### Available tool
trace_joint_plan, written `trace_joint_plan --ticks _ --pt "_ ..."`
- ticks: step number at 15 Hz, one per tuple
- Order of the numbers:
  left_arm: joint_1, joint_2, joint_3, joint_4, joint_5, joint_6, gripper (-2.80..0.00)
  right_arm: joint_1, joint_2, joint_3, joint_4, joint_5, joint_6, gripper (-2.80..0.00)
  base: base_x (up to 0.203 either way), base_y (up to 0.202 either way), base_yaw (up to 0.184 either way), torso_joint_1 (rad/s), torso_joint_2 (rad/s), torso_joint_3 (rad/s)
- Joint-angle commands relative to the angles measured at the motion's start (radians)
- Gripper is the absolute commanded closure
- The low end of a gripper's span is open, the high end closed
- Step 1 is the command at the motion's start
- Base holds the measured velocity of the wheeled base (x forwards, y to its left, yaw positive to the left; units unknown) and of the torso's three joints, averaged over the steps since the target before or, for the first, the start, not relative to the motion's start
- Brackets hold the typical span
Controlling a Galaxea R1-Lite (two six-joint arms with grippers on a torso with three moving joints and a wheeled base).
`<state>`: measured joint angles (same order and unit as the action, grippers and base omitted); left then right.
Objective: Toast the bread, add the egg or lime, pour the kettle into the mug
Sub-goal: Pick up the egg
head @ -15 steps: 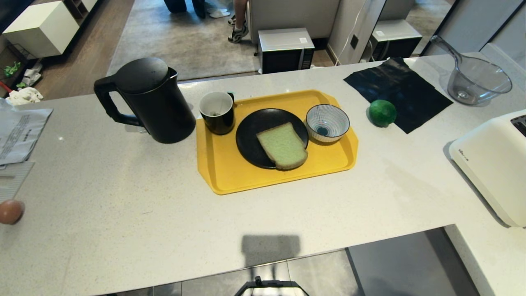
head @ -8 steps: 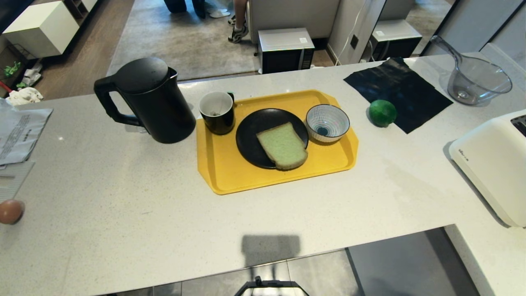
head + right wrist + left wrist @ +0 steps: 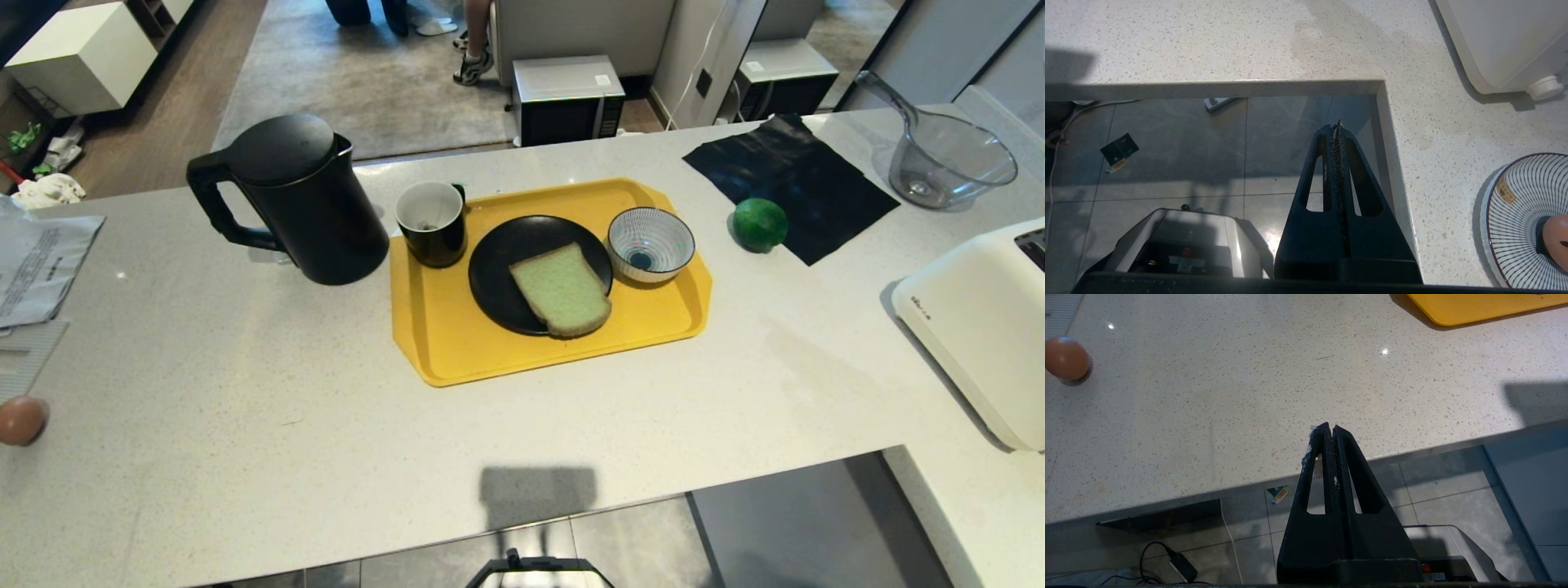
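The pale green bread lies on a black plate on a yellow tray. At the tray's back left stands the black mug, white inside. Left of the tray is the tall black kettle, and right of the tray the lime rests beside a black cloth. The egg, pinkish-brown with a small dark mark, lies in a striped dish. My left gripper is shut and empty at the counter's front edge. My right gripper is shut and empty over the floor by the counter's inner corner.
A blue-striped bowl sits on the tray's right. A white toaster stands at the right, with a clear jug behind it. A plain brown egg and papers lie at the far left. A person's feet are beyond the counter.
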<state>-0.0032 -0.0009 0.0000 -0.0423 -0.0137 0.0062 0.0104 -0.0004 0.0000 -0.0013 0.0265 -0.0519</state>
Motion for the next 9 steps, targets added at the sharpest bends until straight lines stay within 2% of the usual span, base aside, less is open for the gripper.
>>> trace_joint_plan --ticks 1,9 --pt "0.000 -0.002 0.017 -0.001 0.000 0.000 0.00 0.000 0.002 0.000 0.000 0.001 -0.001 0.00 0.000 0.000 0.000 0.000 0.00 0.000" --pt "0.000 -0.002 0.017 -0.001 0.000 0.000 0.00 0.000 0.002 0.000 0.000 0.001 0.000 0.00 0.000 0.000 0.000 0.000 0.00 0.000"
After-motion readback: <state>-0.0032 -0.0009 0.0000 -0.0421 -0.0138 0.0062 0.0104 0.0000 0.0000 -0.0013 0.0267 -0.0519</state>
